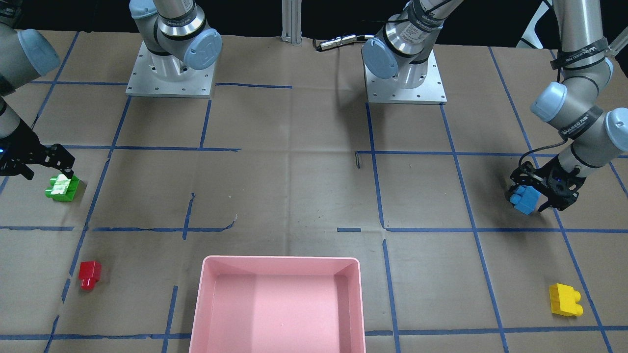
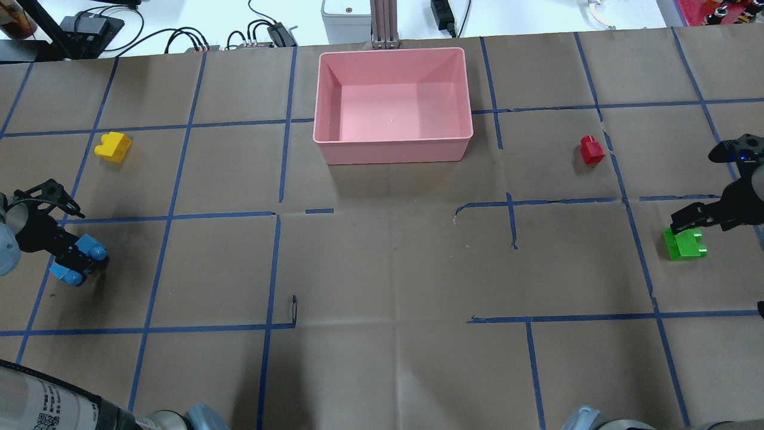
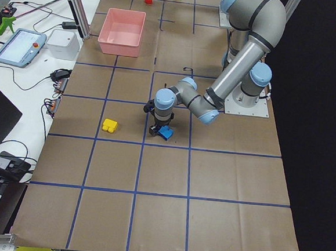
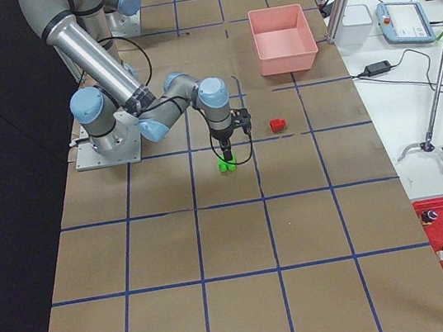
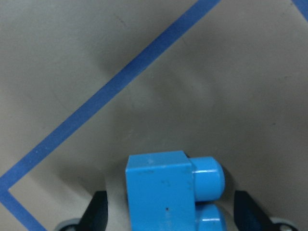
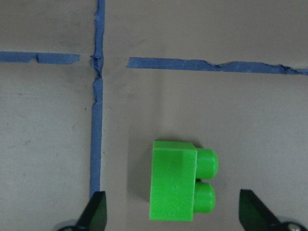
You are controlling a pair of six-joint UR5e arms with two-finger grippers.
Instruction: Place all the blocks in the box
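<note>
My left gripper [image 2: 73, 261] is open and low at the table. Its fingers stand on either side of the light blue block [image 5: 161, 187], with a small gap on each side. This shows in the front view too [image 1: 526, 200]. My right gripper [image 2: 686, 230] is open and is above the green block [image 6: 175, 187], which lies on the paper [image 1: 63, 188]. The small red block [image 2: 592, 150] and the yellow block [image 2: 113, 147] lie loose on the table. The pink box [image 2: 391, 146] stands empty at the far middle.
Brown paper with a blue tape grid [image 2: 274, 215] covers the table. The two arm bases [image 1: 169, 73] stand on metal plates on the robot's side. Cables and devices [image 2: 262, 33] lie beyond the far edge behind the box.
</note>
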